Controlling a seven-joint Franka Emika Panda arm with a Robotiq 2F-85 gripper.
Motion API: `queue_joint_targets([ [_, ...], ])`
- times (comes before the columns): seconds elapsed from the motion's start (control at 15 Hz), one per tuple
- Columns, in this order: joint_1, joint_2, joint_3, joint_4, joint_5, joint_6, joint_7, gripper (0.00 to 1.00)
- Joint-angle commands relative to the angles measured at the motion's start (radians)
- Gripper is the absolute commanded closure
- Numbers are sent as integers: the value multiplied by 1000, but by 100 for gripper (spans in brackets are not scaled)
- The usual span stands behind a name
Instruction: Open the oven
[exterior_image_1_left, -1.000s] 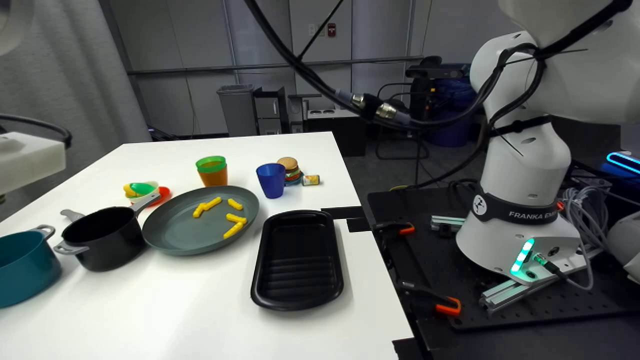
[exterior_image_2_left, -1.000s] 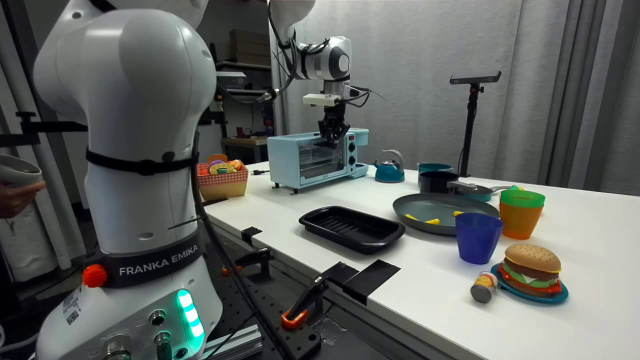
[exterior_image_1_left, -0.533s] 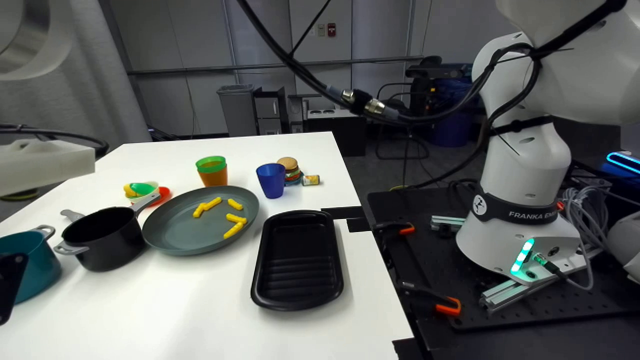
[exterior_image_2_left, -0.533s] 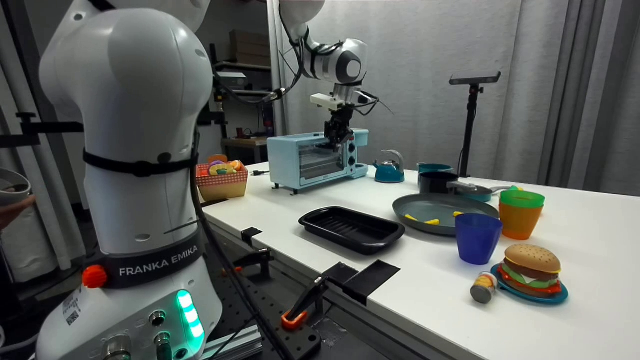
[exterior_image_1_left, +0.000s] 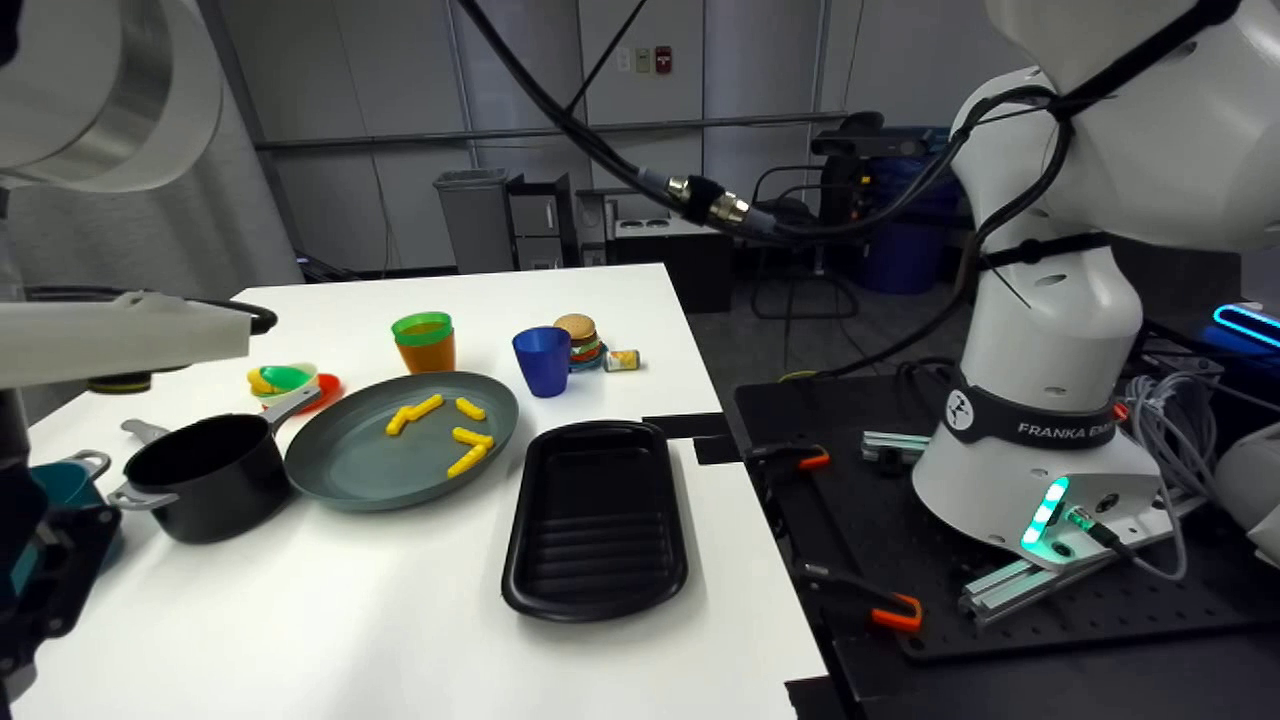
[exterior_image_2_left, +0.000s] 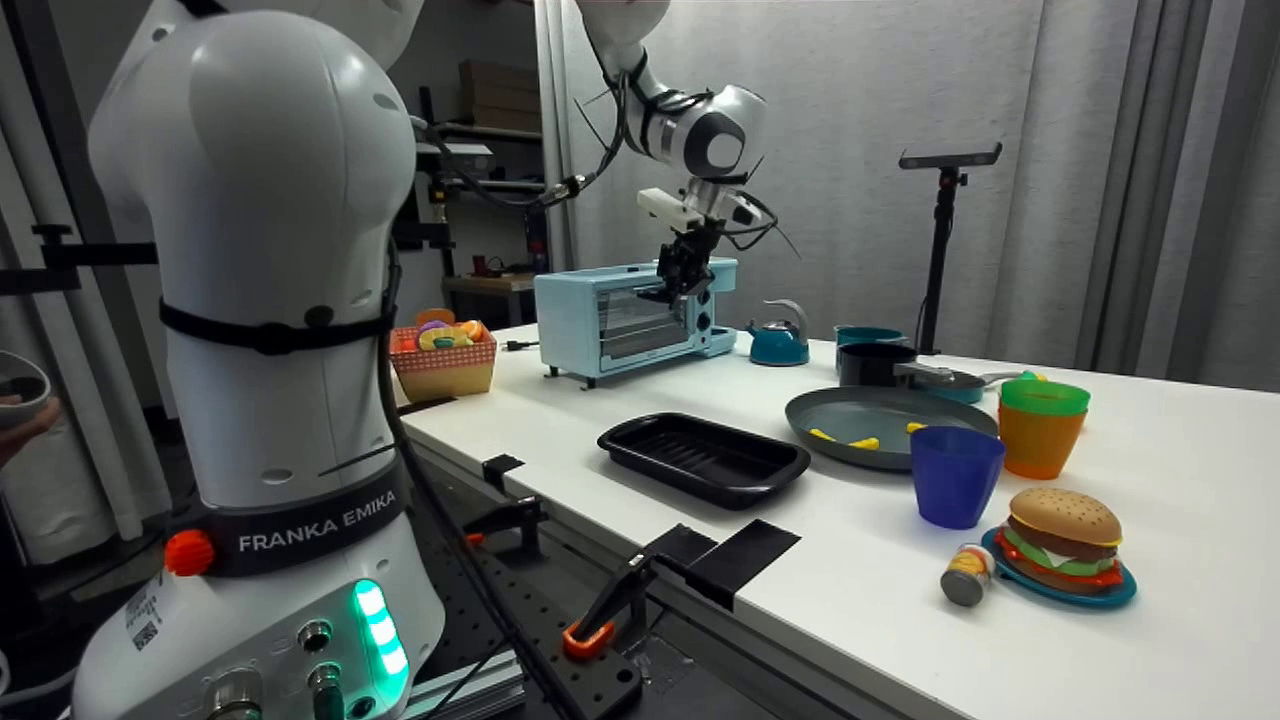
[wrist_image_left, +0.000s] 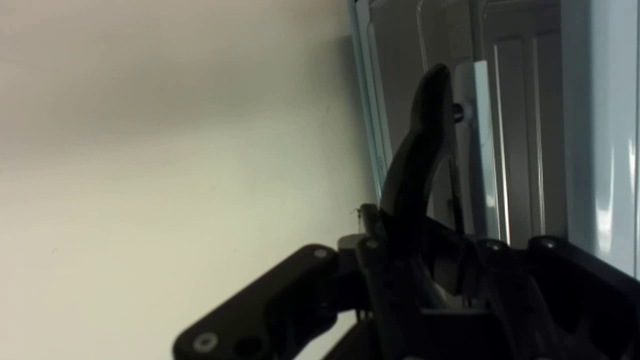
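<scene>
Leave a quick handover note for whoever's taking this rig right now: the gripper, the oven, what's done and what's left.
Gripper: at the black handle, which runs in toward its jaws; they're closed on it.
Oven: on the white table, with the kettle nearby.
Done: gripper in place at the handle.
Left: getting the door fully open. It looks slightly ajar in the wrist view, but that's uncertain. I'd keep the hold and probably pull it further.
</scene>
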Motion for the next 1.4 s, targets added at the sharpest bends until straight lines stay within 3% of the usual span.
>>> queue_joint_targets([
  [0.0,-53,-11,45,-59,115,30,-82,96],
  [0.8,-144,-11,71,-143,389,37,-375,96],
  [1.33,-184,0,57,-197,593,-11,-657,96],
])
